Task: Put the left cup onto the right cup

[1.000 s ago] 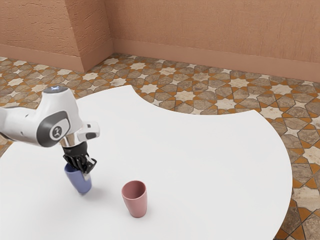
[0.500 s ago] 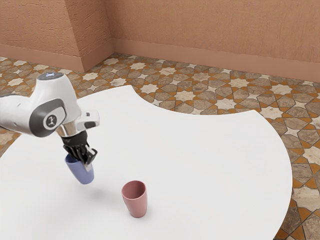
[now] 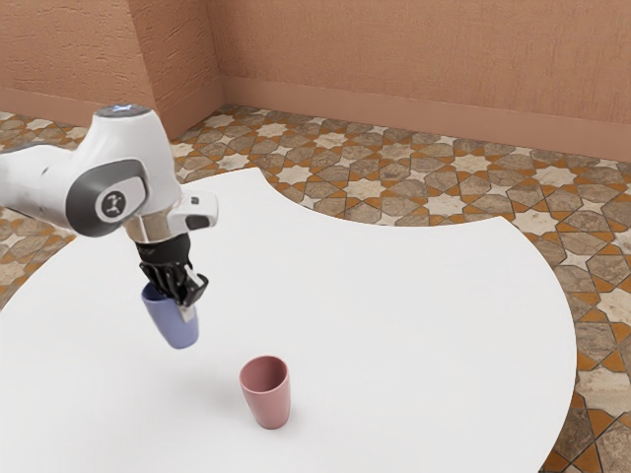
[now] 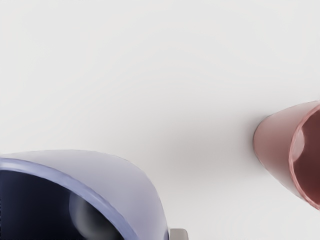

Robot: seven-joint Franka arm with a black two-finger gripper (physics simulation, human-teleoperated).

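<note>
The black gripper (image 3: 181, 299) is clamping the rim of the blue cup (image 3: 172, 321), its fingers closed narrowly on the cup wall from two sides. The cup is hanging directly beneath the gripper, tilted, with its base clear of the white table (image 3: 414, 296) and its shadow lying on the tabletop below it.

The pink cup (image 3: 265, 391) is standing upright on the table, lower than the gripper and off toward the exterior view's right of it, apart from the held cup and not touching it.

In the wrist view the blue cup (image 4: 95, 180) is looming just under the hand, its dark mouth facing the camera, while the pink cup (image 4: 280, 147) is sitting off to one side across a stretch of bare table (image 4: 150, 70).

The white arm (image 3: 59, 182) is carrying a small round emblem (image 3: 111, 203) on its grey joint cap; the mark is too small to read.
</note>
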